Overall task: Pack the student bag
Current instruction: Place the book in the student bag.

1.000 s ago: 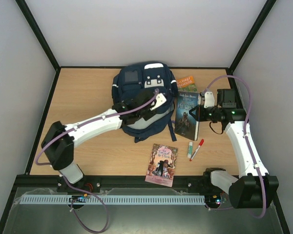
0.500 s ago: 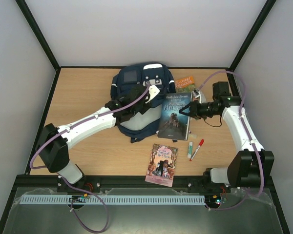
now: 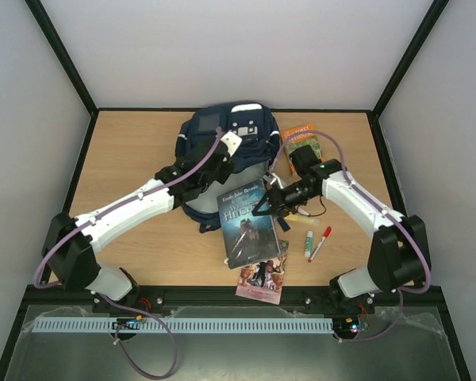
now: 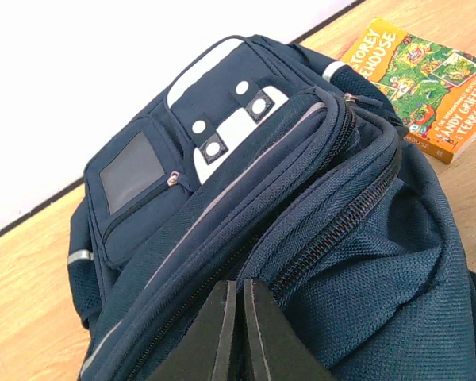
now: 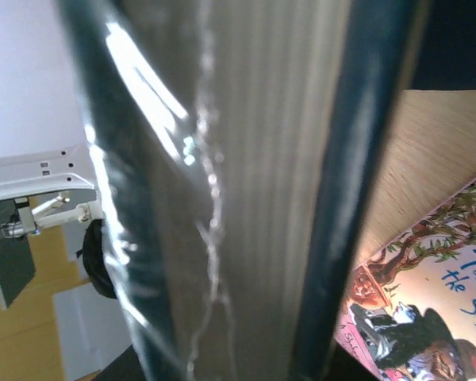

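Two arms meet near the middle of the wooden table (image 3: 127, 159). The student bag (image 3: 222, 147), a navy backpack, lies at the far middle of the table, its grey-white patch towards the near edge.

From overhead, the left arm reaches across the bag, but its fingers cannot be made out there. The left wrist camera shows the left gripper (image 4: 239, 290) with its dark fingers (image 4: 214, 333) drawn together to a thin slit. Their tips press into the blue fabric beside a zip. Whether a fold is caught between them I cannot tell.

The right gripper (image 3: 266, 204) is clamped on the edge of a dark-covered book (image 3: 250, 226). It holds the book tilted just in front of the bag and above the table. Only the overhead view shows that cover. The right wrist camera is filled by the book's blurred page edges, and its own fingers are not visible.

A pink book (image 3: 262, 279) lies flat at the near edge, partly hidden under the held book in the overhead view. One corner of its cover shows in the right wrist view.

An orange book (image 4: 428, 71) lies just right of the bag, and only the left wrist view makes its cover lettering legible. A glue stick (image 3: 309, 243) and a red marker (image 3: 320, 242) lie side by side, right of the held book.
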